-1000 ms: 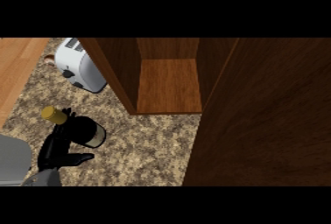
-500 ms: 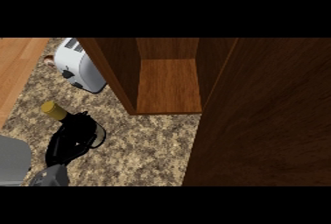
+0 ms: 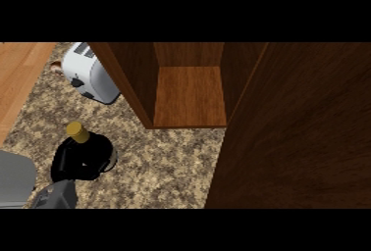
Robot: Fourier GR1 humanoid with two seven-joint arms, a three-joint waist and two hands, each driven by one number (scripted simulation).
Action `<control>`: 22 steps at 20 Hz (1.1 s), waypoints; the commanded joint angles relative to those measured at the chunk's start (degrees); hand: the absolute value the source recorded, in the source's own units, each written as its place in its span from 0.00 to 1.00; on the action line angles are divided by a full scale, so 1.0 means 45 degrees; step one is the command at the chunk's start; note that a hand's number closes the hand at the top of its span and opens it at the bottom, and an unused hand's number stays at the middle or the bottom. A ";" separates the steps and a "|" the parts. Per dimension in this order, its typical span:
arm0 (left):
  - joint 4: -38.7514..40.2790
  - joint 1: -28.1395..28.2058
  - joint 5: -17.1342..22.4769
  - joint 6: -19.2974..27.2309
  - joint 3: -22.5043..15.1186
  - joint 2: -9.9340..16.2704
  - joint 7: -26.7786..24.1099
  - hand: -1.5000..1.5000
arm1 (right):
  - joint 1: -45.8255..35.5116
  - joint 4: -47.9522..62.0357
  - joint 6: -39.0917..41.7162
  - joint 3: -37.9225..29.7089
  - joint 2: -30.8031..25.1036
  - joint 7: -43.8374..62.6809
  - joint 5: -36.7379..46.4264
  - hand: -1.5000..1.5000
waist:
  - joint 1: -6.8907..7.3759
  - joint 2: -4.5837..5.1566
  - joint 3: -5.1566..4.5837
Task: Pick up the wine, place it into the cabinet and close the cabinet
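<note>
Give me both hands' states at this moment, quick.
Left hand: curled round the wine bottle, shut on it.
Right hand: not in view.

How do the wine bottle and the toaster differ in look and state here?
The wine bottle is dark with a yellow cap, while the toaster is white and silver. The left hand is curled round the wine bottle, while nothing touches the toaster. The toaster sits farther back, beside the cabinet. Both are over the speckled counter.
</note>
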 commanded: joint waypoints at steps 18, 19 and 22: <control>-0.5713 0.3372 -0.0374 -0.1350 -0.3225 -0.1822 0.1335 1.00 | 0.1103 -0.2612 -0.0648 -0.0024 -0.0831 0.0127 0.0845 0.00 | 0.0178 -0.0070 0.0016; -0.6932 0.3057 0.0113 -0.1387 -0.3270 -0.1900 0.2769 1.00 | 0.1525 -0.2071 -0.0539 0.0546 -0.0911 -0.0603 0.1035 0.00 | 0.0193 -0.0083 0.0031; -0.8113 0.3581 -0.0219 -0.0876 -0.3918 -0.2379 0.3145 1.00 | 0.0992 -0.2315 -0.0498 0.0162 -0.0935 -0.0087 0.0639 0.00 | 0.0220 -0.0059 0.0016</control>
